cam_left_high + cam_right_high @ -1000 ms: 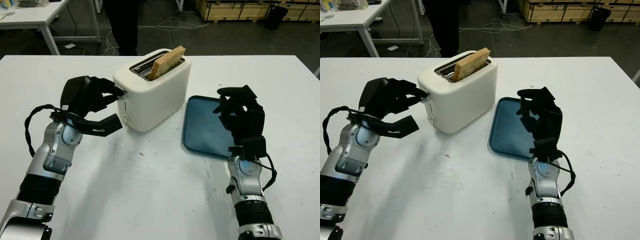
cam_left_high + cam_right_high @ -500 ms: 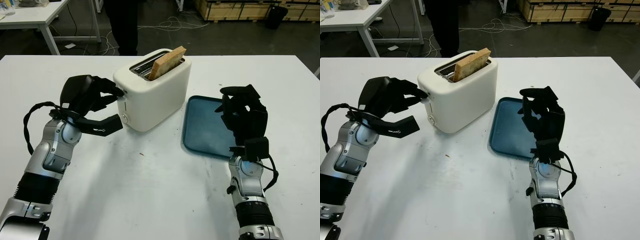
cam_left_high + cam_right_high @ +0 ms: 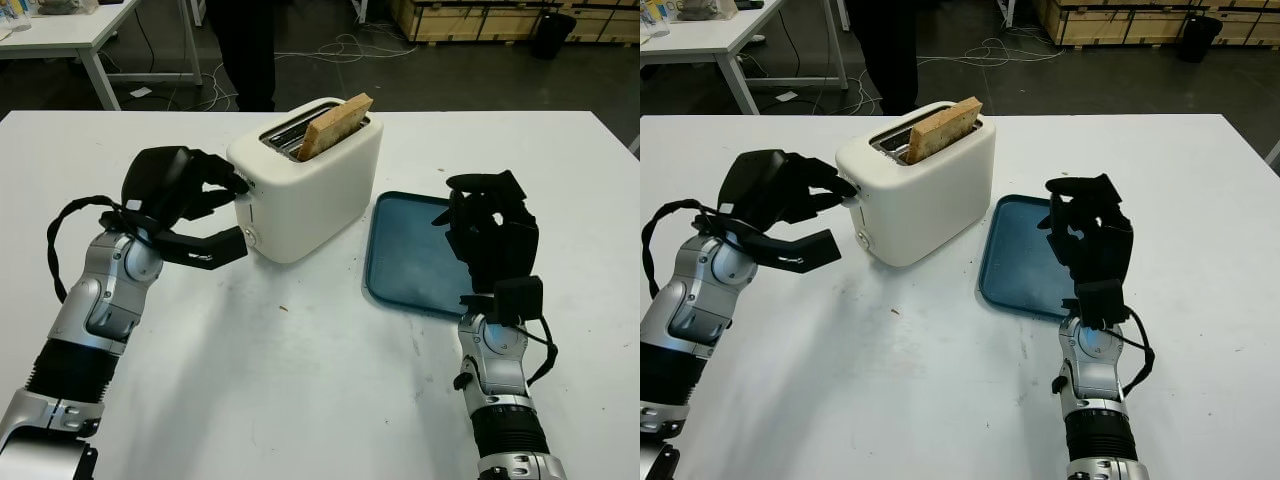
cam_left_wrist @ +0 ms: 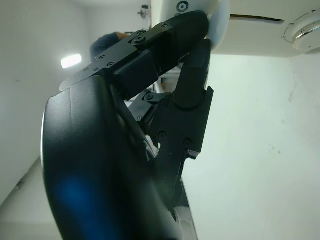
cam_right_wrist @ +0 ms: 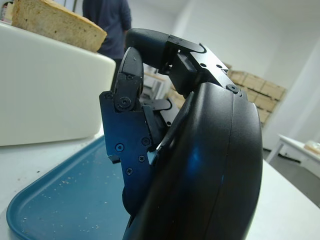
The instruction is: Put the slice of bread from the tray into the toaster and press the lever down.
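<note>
Bread (image 3: 335, 124) stands in the toaster (image 3: 305, 180) at upper centre. Left hand (image 3: 190, 205), fingers curled, touches its lever (image 3: 243, 185). Right hand (image 3: 487, 240), fingers curled, empty, hovers over the tray (image 3: 405, 262).

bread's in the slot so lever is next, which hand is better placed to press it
The left hand: its fingertips already sit at the lever on the toaster end facing it. The right hand hangs above the tray, on the toaster's far side from the lever.

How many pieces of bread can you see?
1. The slice of bread stands in the white toaster's slot, sticking up. The blue tray holds none; the other slot's inside is hidden.
</note>
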Available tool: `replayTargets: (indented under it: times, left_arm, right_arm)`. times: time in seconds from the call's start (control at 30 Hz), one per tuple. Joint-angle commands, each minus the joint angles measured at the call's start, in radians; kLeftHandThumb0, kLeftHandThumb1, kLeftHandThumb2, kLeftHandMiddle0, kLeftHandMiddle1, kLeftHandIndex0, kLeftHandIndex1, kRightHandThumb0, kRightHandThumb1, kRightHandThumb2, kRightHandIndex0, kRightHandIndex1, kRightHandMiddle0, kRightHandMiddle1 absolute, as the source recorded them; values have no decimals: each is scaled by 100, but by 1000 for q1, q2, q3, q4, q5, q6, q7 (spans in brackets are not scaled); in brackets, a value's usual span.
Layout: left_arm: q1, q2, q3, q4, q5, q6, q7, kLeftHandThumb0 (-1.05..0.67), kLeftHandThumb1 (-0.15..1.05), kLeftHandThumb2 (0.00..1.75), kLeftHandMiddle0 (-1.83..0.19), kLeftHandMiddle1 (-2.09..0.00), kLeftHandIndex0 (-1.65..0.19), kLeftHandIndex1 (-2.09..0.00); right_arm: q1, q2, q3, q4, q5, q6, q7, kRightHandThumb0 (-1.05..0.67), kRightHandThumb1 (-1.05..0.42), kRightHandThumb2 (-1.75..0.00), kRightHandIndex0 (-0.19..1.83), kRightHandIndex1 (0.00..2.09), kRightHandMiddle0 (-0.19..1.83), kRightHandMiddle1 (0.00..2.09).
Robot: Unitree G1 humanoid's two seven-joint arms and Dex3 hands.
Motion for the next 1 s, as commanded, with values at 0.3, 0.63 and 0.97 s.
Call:
replayTargets:
  times: [0.3, 0.63, 0.97]
  left_arm:
    - [94, -450, -348, 485, 126, 300, 89, -22, 92, 17, -84, -82, -87, -41]
    - [142, -475, -368, 425, 81, 312, 80, -19, 92, 21, -82, -97, -105, -16]
    - [148, -426, -368, 331, 88, 357, 41, -19, 92, 23, -83, -87, -105, -12]
  right_arm:
    - [6, -11, -28, -12, 33, -32, 20, -50, -92, -31, 64, 175, 52, 146]
    - [-9, -45, -40, -6, 10, -45, 29, -47, -92, -31, 62, 175, 49, 151]
    - [-5, -56, -41, -19, -13, -52, 21, -48, -92, -30, 63, 175, 49, 151]
